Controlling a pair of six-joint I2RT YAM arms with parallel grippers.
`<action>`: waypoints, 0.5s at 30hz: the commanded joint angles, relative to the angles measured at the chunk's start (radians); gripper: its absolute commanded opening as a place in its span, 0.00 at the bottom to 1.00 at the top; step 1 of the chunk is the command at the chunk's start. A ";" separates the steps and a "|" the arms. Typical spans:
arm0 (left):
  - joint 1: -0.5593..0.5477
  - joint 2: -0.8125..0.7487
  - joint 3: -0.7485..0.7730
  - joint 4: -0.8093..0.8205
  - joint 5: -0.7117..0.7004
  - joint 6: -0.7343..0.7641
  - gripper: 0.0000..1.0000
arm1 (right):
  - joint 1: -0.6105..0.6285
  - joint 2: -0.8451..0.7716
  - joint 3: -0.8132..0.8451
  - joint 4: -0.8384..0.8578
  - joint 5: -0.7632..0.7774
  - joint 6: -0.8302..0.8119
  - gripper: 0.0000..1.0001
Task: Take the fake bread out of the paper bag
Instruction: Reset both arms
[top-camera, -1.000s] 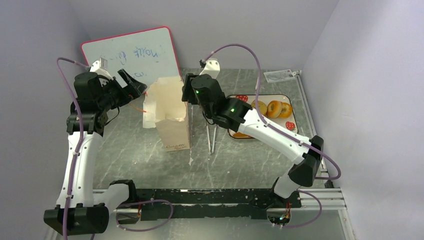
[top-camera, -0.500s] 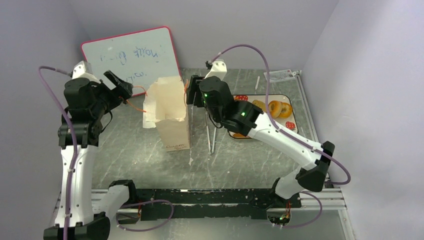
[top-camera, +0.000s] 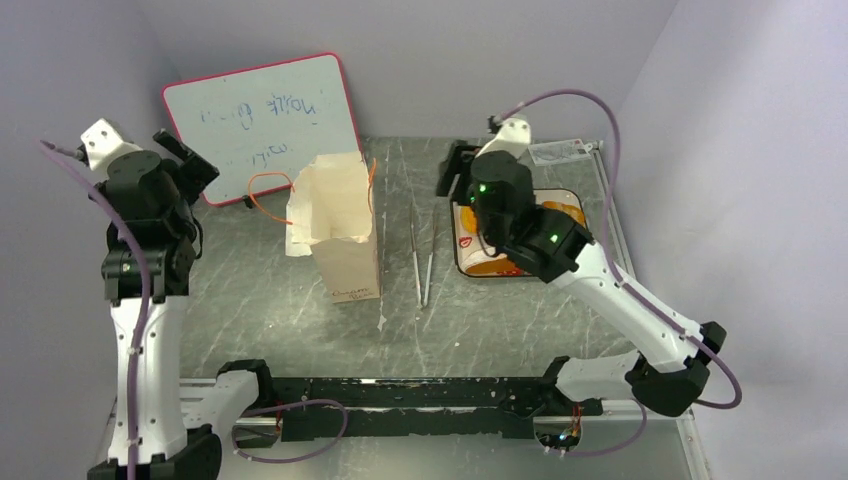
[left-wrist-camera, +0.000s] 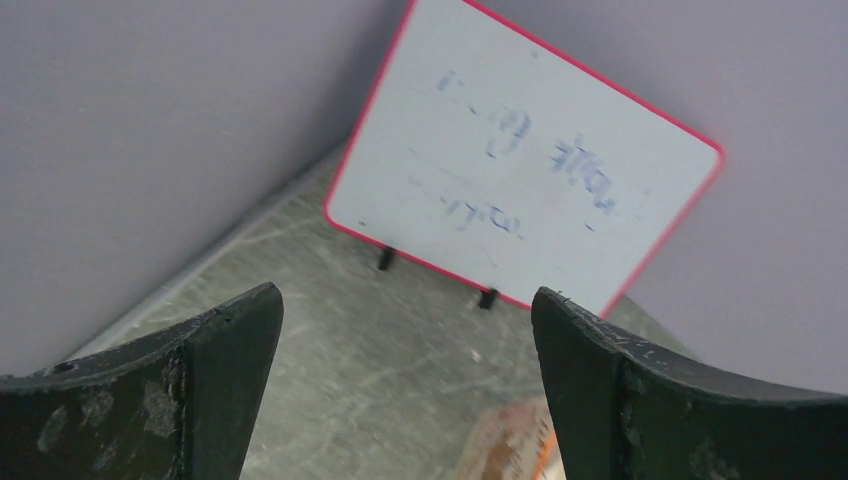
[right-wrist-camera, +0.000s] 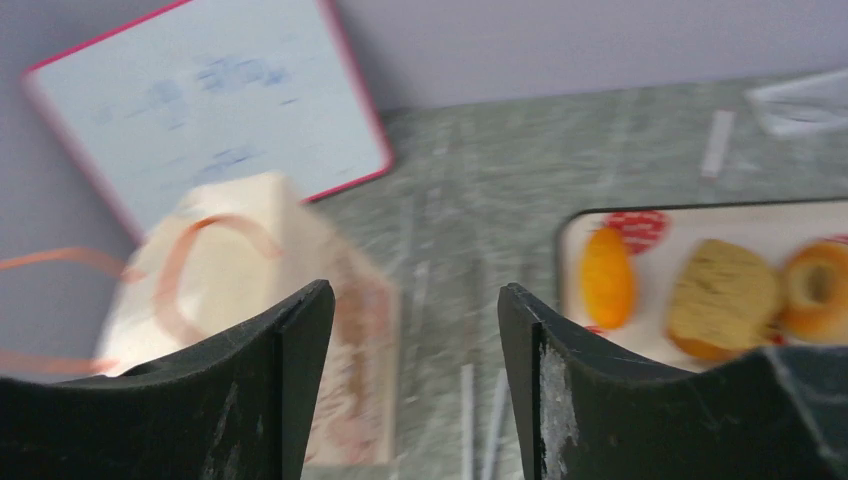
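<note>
The paper bag (top-camera: 338, 232) stands upright and open at mid table, its orange cord handles loose; it is blurred in the right wrist view (right-wrist-camera: 255, 290). The inner walls of the bag show through its open top. An orange oval roll (right-wrist-camera: 607, 277), a speckled loaf chunk (right-wrist-camera: 722, 300) and a bagel (right-wrist-camera: 815, 288) lie on the strawberry-printed tray (right-wrist-camera: 690, 215). My left gripper (top-camera: 188, 158) is open and empty, raised well left of the bag. My right gripper (top-camera: 458, 172) is open and empty, raised between the bag and the tray (top-camera: 570, 196).
A pink-framed whiteboard (top-camera: 265, 112) leans on the back wall behind the bag and shows in the left wrist view (left-wrist-camera: 520, 185). Metal tongs (top-camera: 424, 265) lie on the table right of the bag. Walls close in on the left, back and right.
Both grippers have drawn away from the bag. The left one swung left from the handle, which now hangs free; the right one swung right toward the tray. The bag stayed put.
</note>
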 joint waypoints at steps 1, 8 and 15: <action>0.035 0.058 -0.051 0.141 -0.135 0.072 0.98 | -0.192 -0.033 -0.104 0.013 0.032 -0.086 0.66; 0.122 0.018 -0.394 0.481 -0.092 0.107 0.98 | -0.555 0.026 -0.214 0.122 -0.065 -0.147 0.73; 0.226 0.001 -0.646 0.673 -0.034 0.017 0.97 | -0.702 0.068 -0.368 0.328 -0.002 -0.231 0.89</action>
